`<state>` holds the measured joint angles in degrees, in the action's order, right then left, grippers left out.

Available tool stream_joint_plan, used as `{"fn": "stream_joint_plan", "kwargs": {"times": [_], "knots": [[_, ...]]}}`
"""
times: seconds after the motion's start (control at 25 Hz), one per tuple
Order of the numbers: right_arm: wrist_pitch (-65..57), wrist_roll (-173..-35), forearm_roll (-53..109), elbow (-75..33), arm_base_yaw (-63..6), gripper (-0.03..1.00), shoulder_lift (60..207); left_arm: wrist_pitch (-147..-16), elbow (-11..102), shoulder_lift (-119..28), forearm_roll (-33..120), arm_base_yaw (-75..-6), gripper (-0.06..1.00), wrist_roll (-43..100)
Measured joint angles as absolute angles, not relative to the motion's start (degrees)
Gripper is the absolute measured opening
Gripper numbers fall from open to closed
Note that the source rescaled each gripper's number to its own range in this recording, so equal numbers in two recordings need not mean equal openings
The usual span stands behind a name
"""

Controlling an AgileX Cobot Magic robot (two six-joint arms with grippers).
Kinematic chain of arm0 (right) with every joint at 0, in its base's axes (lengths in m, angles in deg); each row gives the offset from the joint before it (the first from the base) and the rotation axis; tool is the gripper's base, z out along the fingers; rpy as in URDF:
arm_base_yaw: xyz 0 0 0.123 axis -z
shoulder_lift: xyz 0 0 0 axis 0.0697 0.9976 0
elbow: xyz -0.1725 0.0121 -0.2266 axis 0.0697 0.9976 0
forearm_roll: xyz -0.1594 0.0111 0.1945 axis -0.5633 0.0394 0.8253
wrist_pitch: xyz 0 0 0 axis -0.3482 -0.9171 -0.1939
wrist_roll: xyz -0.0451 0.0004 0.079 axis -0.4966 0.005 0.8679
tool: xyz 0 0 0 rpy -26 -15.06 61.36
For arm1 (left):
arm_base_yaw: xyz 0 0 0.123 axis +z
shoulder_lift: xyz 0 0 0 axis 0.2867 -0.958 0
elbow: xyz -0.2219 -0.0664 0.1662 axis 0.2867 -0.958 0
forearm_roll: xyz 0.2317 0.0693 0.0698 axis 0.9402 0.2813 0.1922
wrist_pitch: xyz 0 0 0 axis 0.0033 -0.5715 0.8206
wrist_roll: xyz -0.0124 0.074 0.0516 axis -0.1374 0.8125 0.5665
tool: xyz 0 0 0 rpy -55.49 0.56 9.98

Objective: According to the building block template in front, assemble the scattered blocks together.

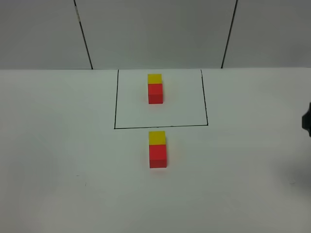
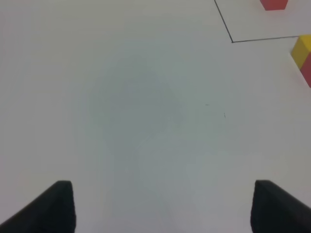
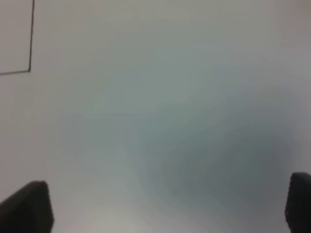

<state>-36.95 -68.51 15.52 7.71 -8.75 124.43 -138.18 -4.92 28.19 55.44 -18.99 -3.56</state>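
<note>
The building block template, a yellow cube [image 1: 155,78] joined to a red cube [image 1: 155,92], stands inside the black-line rectangle [image 1: 115,107]. In front of the rectangle the loose yellow cube [image 1: 157,138] touches the loose red cube [image 1: 158,155], yellow at the far side. The left wrist view shows the loose yellow cube [image 2: 302,50] at its edge and the template's red cube [image 2: 273,4]. My left gripper [image 2: 163,206] is open and empty over bare table. My right gripper [image 3: 170,206] is open and empty; a dark part of it [image 1: 306,120] shows at the right edge.
The white table [image 1: 63,145] runs to a white back wall with two dark vertical seams [image 1: 83,34]. A corner of the black line [image 3: 30,71] shows in the right wrist view.
</note>
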Motion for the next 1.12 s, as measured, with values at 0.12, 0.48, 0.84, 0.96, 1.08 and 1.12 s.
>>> {"fn": "stream_joint_plan", "kwargs": {"times": [0.12, 0.48, 0.84, 0.96, 1.08, 1.12], "knots": [[-39.5, -67.6, 14.3, 12.9, -8.8, 0.96, 117.3, -138.2, -4.9, 28.2, 55.4, -19.0, 0.72, -3.6], [-52.0, -66.8, 9.9, 21.4, -8.8, 0.96, 93.4, -138.2, -4.9, 28.2, 55.4, -19.0, 0.72, -3.6], [-58.0, -66.8, 11.5, 26.0, -8.8, 0.96, 72.4, -138.2, -4.9, 28.2, 55.4, -19.0, 0.72, -3.6], [-57.8, -67.0, 12.1, 28.8, -8.8, 0.96, 66.5, -138.2, -4.9, 28.2, 55.4, -19.0, 0.72, -3.6], [-57.8, -67.1, 12.6, 30.2, -8.8, 0.96, 61.7, -138.2, -4.9, 28.2, 55.4, -19.0, 0.72, -3.5], [-57.8, -67.2, 12.9, 30.2, -8.8, 0.96, 61.2, -138.2, -4.9, 28.2, 55.4, -19.0, 0.72, -3.5]]}}
